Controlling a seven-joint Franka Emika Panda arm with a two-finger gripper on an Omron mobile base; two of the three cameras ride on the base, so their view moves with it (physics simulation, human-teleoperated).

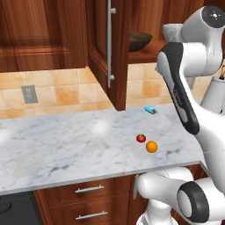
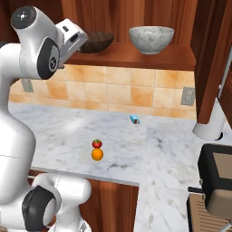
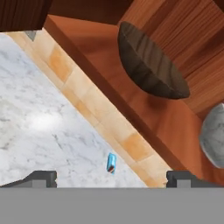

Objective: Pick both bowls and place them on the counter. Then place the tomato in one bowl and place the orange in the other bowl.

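The wide dark brown wooden bowl [image 2: 97,41] [image 3: 151,65] and the grey-white marbled bowl [image 2: 151,39] [image 3: 214,135] stand side by side on the reddish wooden shelf [image 2: 136,56] inside the open cabinet. The tomato [image 1: 140,138] [image 2: 97,143] and the orange [image 1: 151,146] [image 2: 97,154] lie close together on the marble counter [image 1: 66,145], near its front edge. My gripper [image 3: 112,178] is raised at shelf height, just left of the brown bowl and short of it. Its fingertips [image 3: 41,177] stand wide apart and open, with nothing between them.
An open cabinet door [image 1: 110,52] juts out over the counter left of the shelf. A small blue object [image 1: 150,110] [image 2: 134,119] lies near the tiled backsplash. A dark appliance [image 2: 217,181] and a white cylinder [image 2: 208,129] stand at the right.
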